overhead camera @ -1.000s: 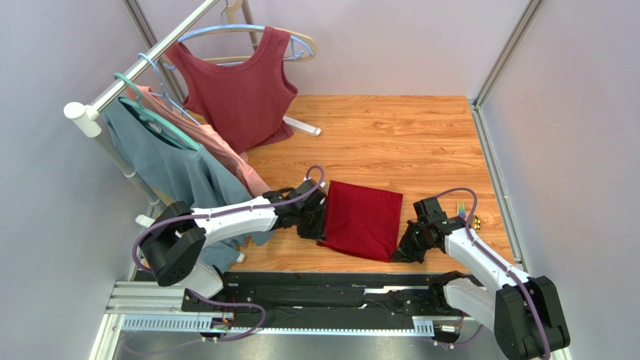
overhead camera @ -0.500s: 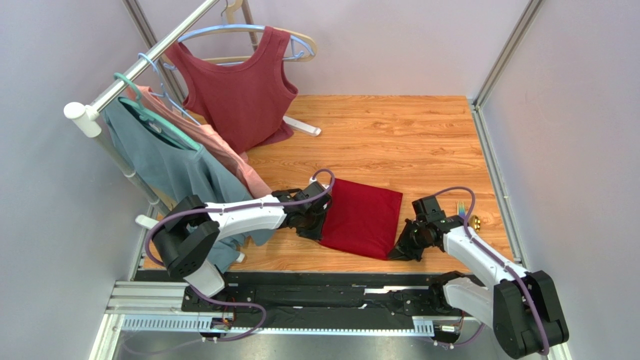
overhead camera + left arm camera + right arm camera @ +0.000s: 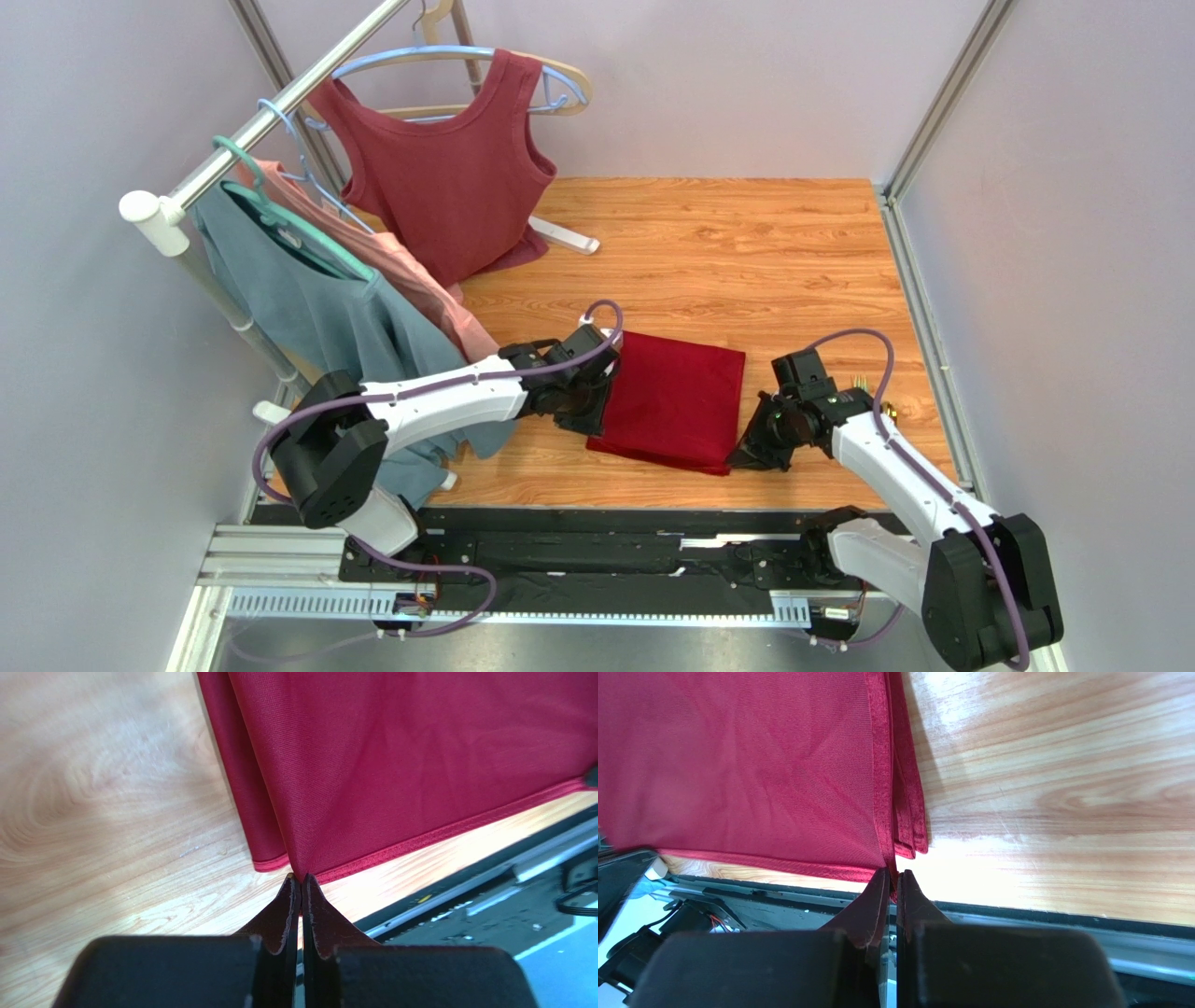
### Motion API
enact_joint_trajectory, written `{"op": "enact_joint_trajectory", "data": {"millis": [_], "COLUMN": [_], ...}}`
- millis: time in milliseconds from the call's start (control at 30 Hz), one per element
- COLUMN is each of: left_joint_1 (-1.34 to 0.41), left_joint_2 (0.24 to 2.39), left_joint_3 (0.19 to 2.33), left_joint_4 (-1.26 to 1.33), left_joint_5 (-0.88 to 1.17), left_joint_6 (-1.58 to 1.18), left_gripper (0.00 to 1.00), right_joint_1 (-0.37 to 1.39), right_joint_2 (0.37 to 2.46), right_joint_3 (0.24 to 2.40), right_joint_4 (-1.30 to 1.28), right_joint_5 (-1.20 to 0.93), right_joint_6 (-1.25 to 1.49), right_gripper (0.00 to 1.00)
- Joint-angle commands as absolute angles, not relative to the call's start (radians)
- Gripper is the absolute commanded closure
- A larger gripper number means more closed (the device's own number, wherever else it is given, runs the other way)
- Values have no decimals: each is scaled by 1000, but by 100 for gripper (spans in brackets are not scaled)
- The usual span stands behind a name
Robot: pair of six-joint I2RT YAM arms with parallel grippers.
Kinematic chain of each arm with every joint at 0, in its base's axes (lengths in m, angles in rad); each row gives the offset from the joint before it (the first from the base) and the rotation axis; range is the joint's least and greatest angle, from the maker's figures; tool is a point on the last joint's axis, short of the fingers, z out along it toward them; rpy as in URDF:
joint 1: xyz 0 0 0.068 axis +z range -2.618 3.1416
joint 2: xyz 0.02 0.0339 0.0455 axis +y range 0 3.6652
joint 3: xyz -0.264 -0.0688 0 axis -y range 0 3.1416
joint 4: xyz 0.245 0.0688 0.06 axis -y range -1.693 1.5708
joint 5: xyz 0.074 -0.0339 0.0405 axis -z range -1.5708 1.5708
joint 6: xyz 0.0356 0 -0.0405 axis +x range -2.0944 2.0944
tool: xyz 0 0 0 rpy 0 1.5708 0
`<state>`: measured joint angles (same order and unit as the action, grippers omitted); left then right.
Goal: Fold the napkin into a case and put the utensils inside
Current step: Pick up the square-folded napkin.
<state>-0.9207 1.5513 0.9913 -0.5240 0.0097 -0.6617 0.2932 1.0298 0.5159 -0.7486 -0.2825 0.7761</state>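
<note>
The crimson napkin (image 3: 676, 403) lies folded in layers on the wooden table (image 3: 730, 252), between my two arms. My left gripper (image 3: 601, 415) is shut on the napkin's near left corner; in the left wrist view its tips (image 3: 302, 877) pinch the hemmed edge of the cloth (image 3: 421, 756). My right gripper (image 3: 745, 451) is shut on the near right corner; the right wrist view shows its tips (image 3: 892, 876) clamped on the top layer of the napkin (image 3: 738, 763), with lower layers lying flat beside them. A bit of the gold utensils (image 3: 888, 410) peeks out behind my right arm.
A clothes rack (image 3: 225, 154) stands at the left with a maroon sleeveless top (image 3: 449, 154), a teal shirt (image 3: 316, 308) and a pink garment. Its white foot (image 3: 568, 235) rests on the table. A black rail (image 3: 603, 539) runs along the near edge.
Both grippers have moved a little away from the bases, carrying the napkin's near edge toward the far side. The left arm has stretched slightly toward the far side.
</note>
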Motion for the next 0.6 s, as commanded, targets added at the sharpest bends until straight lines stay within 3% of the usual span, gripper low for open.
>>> {"op": "enact_joint_trajectory", "data": {"millis": [0,333,567], "left_joint_1": [-907,-844,-759], "left_joint_2": [1496,1491,1597], "left_joint_3": [1040,1140,1402], "left_joint_4": [-565,-529,-515], "left_joint_5": [-9,-21,-66], "left_joint_6": [-635,-597,-493], "left_gripper": [100,100,100], "right_joint_1": [291,264,173], "right_joint_2": [1017,1090,1270], "right_joint_3": [589,799,1089], "right_joint_4": [-811,-822,-784], "right_joint_5": [-235,-164,-120], "right_joint_6": [750,709,620], "right_gripper": [100,100,100]}}
